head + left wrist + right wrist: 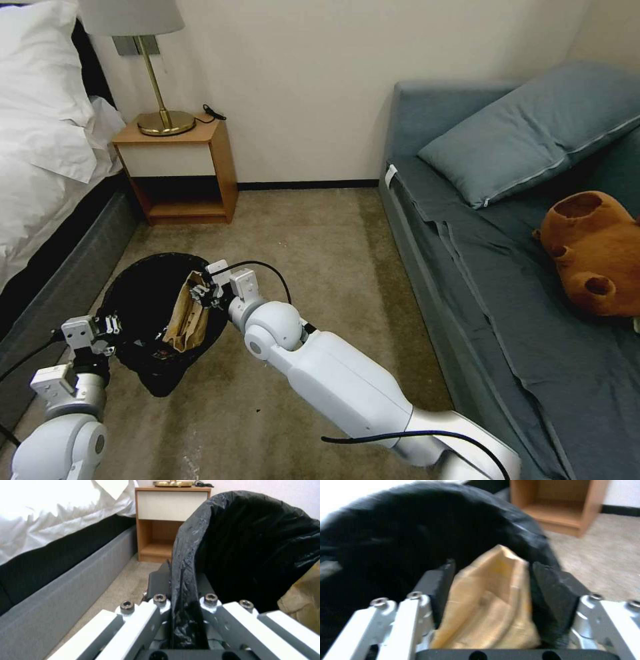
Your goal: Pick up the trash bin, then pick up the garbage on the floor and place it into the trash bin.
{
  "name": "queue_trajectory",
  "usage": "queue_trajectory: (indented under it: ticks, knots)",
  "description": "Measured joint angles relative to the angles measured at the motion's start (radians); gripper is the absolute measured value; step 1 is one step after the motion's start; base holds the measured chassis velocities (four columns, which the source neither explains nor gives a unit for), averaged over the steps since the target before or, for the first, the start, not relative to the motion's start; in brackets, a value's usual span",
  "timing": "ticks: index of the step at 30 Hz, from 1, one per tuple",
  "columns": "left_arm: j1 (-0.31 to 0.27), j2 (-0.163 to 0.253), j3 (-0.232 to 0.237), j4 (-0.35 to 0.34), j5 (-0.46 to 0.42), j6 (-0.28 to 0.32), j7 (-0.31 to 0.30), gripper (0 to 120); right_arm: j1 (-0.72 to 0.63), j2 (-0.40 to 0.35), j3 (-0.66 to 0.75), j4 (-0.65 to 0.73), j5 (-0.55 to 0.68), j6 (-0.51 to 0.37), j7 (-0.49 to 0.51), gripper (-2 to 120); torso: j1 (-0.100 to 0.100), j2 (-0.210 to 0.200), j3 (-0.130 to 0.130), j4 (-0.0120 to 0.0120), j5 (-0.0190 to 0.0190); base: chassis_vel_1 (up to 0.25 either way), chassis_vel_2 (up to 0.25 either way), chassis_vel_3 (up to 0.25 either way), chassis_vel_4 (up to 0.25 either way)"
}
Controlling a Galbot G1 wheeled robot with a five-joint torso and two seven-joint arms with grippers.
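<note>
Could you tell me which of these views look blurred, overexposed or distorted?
Head view: sharp, with wide-angle bending at the edges. Left wrist view: the white bedding is blown out, and the crinkly black bag-lined trash bin shows glare on its rim. Right wrist view: soft, blurring the crumpled brown paper bag.

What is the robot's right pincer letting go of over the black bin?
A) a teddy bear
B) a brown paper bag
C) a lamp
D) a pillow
B: the right pincer is letting go of the crumpled brown paper bag, which hangs over the mouth of the trash bin; the right wrist view shows the bag between the fingers, while the left pincer grips the bin's rim.
</note>
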Motion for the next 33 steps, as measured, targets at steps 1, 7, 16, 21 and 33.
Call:
queue_trajectory:
  ticks: [1, 7, 16, 21, 33]
  knots:
    - [-0.002, -0.001, 0.001, 0.0, -0.004, 0.004, -0.003, 4, -0.001, 0.0, -0.009, 0.012, -0.002, 0.007, -0.016, 67, 0.0, 0.0, 0.0, 0.0002, 0.0, 0.0, 0.0, 0.0, 0.0]
    - [-0.032, -0.001, 0.015, 0.028, -0.015, 0.02, -0.021, 4, 0.004, 0.0, -0.056, 0.067, 0.012, 0.05, -0.047, 88, 0.0, 0.0, 0.0, 0.0002, 0.0, 0.0, 0.0, 0.0, 0.0]
    - [-0.085, -0.003, 0.0, 0.102, -0.148, 0.043, -0.065, 4, 0.041, 0.0, -0.032, 0.062, 0.014, 0.068, 0.008, 100, 0.0, 0.0, 0.0, 0.0, 0.0, 0.0, 0.0, 0.0, 0.0]
    - [-0.108, -0.003, -0.017, 0.135, -0.234, 0.052, -0.087, 4, 0.048, 0.0, 0.006, 0.053, 0.002, 0.068, 0.017, 100, 0.0, 0.0, 0.0, 0.0003, 0.0, 0.0, 0.0, 0.0, 0.0]
    - [-0.279, -0.001, -0.044, 0.27, -0.466, 0.094, -0.226, 4, -0.037, 0.0, 0.095, 0.067, -0.068, 0.062, 0.031, 100, 0.0, 0.0, 0.0, -0.0002, 0.0002, 0.0, 0.0, 0.0, 0.0]
